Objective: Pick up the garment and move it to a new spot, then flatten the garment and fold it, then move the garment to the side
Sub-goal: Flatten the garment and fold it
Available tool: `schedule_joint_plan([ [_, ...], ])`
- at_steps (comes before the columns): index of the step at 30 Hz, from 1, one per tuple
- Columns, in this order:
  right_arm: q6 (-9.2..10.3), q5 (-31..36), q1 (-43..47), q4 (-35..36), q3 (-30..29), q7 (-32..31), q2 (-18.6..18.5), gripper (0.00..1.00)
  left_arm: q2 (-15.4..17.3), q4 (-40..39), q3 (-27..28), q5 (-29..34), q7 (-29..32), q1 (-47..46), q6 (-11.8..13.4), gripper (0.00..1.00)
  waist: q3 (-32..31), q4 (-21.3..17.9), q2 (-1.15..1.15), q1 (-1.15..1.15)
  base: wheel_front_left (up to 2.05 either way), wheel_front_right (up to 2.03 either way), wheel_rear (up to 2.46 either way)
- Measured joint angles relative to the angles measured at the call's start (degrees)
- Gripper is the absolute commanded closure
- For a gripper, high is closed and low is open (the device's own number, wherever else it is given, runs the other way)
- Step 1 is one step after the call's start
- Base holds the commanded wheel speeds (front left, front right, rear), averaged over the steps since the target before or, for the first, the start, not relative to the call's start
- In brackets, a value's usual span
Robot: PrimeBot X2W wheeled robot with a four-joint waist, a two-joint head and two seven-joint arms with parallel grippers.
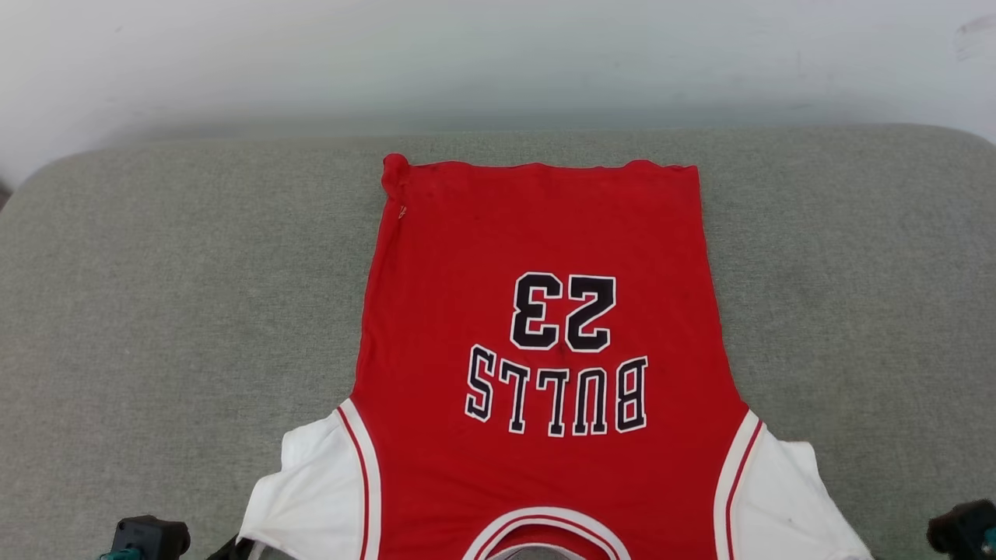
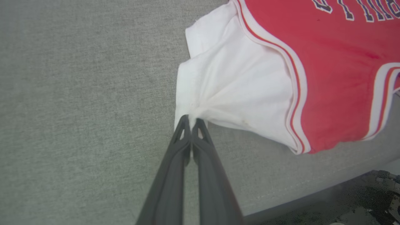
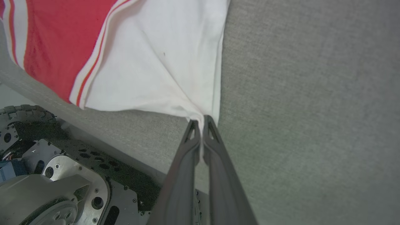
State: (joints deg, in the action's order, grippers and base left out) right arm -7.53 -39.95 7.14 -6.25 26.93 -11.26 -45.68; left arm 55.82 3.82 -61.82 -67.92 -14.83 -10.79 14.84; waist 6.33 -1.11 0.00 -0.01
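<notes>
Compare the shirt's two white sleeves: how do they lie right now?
The left sleeve is bunched, with a stepped fold along its outer edge; the right sleeve spreads smoother, its outer edge straight. Many creases fan from the left gripper; fewer run from the right gripper. Shared: each is pinched at its near outer corner by shut jaws, over the grey padded surface.

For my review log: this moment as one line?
garment: spread on grey cushion, lettering up | left pincer: shut on its sleeve | right pincer: shut on other sleeve
</notes>
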Motion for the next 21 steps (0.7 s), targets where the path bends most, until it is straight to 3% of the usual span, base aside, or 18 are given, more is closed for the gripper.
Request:
schedule_joint_plan([
  [1,0.00,1.0,0.2,0.7,-1.8,-0.4,0.5,1.00,-0.1,-0.4,0.3,0.4,0.0,-0.1,0.4,1.00,0.2,0.1,0.00,0.00,0.00,0.00,0.00],
  [2,0.01,1.5,0.2,1.5,-3.8,-0.9,0.9,0.85,-0.1,-0.9,0.5,0.8,0.0,-0.4,0.8,1.00,0.3,0.3,0.00,0.00,0.00,0.00,0.00],
  [3,0.01,1.7,0.2,2.5,-5.5,-1.4,1.5,0.00,-0.1,-1.3,0.4,1.7,0.0,-0.6,0.9,1.00,0.5,0.4,0.00,0.00,0.00,0.00,0.00],
  [11,0.01,6.8,-3.3,13.5,-18.8,-5.0,2.3,0.00,-0.5,-6.4,2.2,5.7,-0.1,-4.0,3.8,1.00,3.4,1.0,0.00,0.01,0.00,0.00,0.00],
  [16,0.01,8.5,-15.5,19.0,-24.3,-7.1,3.4,0.00,-0.5,-9.4,4.2,8.3,-0.1,-6.0,5.9,1.00,6.9,1.6,0.00,0.01,0.00,0.00,0.00],
  [21,0.01,7.3,-32.6,18.6,-25.7,-13.0,4.5,0.00,-0.7,-11.7,5.2,11.7,-0.1,-8.4,6.9,1.00,11.8,2.9,0.00,0.02,0.00,0.00,0.00],
])
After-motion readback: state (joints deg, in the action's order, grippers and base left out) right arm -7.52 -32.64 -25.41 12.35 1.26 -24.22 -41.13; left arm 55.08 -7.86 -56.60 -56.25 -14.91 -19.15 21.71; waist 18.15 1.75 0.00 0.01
